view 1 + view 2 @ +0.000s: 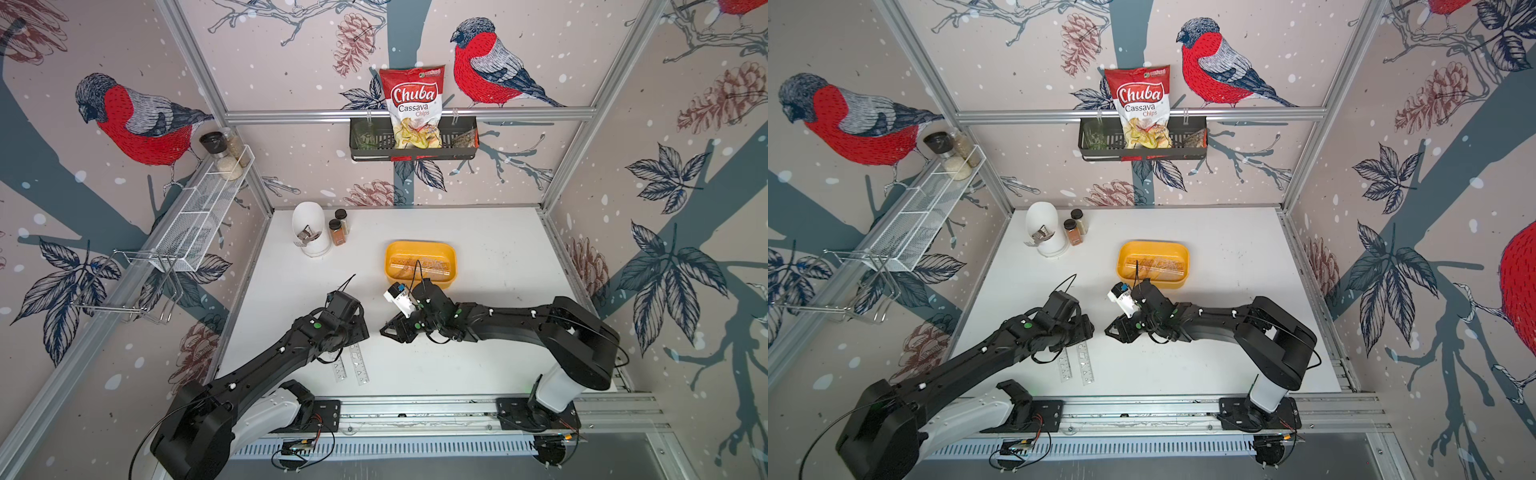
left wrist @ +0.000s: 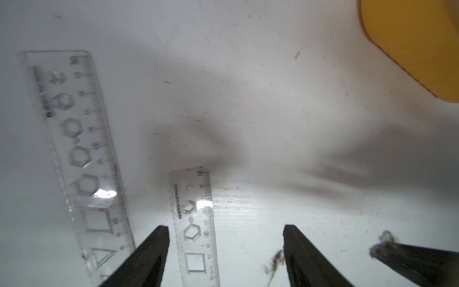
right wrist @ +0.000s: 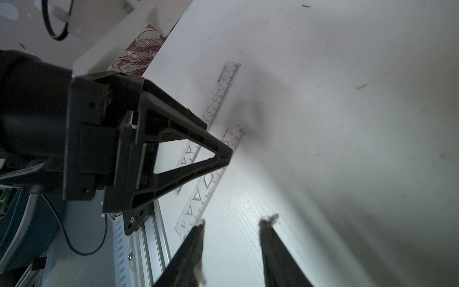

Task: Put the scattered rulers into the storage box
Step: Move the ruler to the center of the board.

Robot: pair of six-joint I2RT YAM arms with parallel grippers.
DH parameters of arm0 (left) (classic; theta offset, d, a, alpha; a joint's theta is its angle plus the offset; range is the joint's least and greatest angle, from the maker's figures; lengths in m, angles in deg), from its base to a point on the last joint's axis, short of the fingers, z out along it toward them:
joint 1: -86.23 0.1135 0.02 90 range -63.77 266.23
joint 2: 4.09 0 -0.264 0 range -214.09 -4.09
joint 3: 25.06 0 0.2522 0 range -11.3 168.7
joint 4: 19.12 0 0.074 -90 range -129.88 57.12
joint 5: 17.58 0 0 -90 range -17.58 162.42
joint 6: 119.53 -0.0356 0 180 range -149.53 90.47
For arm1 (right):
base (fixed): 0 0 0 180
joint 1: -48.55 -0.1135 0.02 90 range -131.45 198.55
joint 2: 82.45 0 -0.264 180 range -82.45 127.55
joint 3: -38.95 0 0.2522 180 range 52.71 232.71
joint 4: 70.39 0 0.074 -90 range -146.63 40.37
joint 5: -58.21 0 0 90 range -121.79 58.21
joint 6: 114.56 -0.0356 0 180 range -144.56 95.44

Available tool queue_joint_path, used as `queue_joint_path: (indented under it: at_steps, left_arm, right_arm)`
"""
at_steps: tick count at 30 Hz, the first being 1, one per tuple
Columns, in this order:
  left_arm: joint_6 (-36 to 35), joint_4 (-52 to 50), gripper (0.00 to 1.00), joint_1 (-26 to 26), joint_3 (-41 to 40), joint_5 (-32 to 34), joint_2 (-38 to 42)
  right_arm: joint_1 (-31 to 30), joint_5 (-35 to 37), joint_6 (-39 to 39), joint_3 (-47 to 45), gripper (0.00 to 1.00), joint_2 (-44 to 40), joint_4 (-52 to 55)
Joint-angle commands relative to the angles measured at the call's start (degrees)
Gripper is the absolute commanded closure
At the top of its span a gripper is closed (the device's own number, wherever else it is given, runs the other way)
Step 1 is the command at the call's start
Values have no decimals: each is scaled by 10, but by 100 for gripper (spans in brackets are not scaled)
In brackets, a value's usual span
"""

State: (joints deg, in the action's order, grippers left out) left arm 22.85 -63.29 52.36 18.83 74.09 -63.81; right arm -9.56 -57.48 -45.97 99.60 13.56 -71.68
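Hanging spread wide over a clear ruler (image 2: 194, 223), the left hand (image 2: 226, 227) grips nothing; the right hand (image 3: 232, 222) stands part-open, empty.

white flat tabletop (image 1: 498, 332). near edge, left of centre: two clear plastic straight stencil rulers (image 1: 360, 365), side by side. centre: shallow yellow-orange plastic tub (image 1: 419, 244). far left: white plastic cup (image 1: 318, 247), two black-lidded glass spice jars (image 1: 336, 235).

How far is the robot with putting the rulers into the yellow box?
Done: some rulers already lie in the storage box. In hand: nothing; the open left tool hangs over the shorter ruler. Left: that one and the longer ruler beside it lie on the table. The right tool is open and empty.
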Motion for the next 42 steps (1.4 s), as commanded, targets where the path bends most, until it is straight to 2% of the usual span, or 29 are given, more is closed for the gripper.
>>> queue_joint_path:
  at_steps: [1, 8, 13, 18, 27, 29, 34, 42]
  left_arm:
    - [43, -42, 24, -4, -11, 10, 1]
    - [50, -53, 28, -39, -22, -75, -12]
    - [53, -61, 32, -54, -17, -116, 0]
    - [46, -40, 35, -54, -33, -126, -20]
    - [8, -13, 42, -54, -15, -110, -84]
    - [1, -1, 46, -54, -7, -111, -102]
    - [-22, 28, 66, -55, 4, -118, -148]
    - [-31, 56, 69, -73, 50, -132, -204]
  right_arm:
    - [-2, -19, -13, -6, 56, 13, -52]
    - [0, -50, -6, -15, 56, 28, -66]
    - [1, -78, -13, -23, 60, 42, -88]
    - [3, -103, -18, -21, 62, 59, -102]
    - [12, -117, -37, -31, 67, 68, -128]
    - [16, -120, -44, -38, 68, 67, -140]
    - [29, -131, -58, -47, 72, 71, -160]
    - [54, -121, -86, -71, 77, 63, -177]
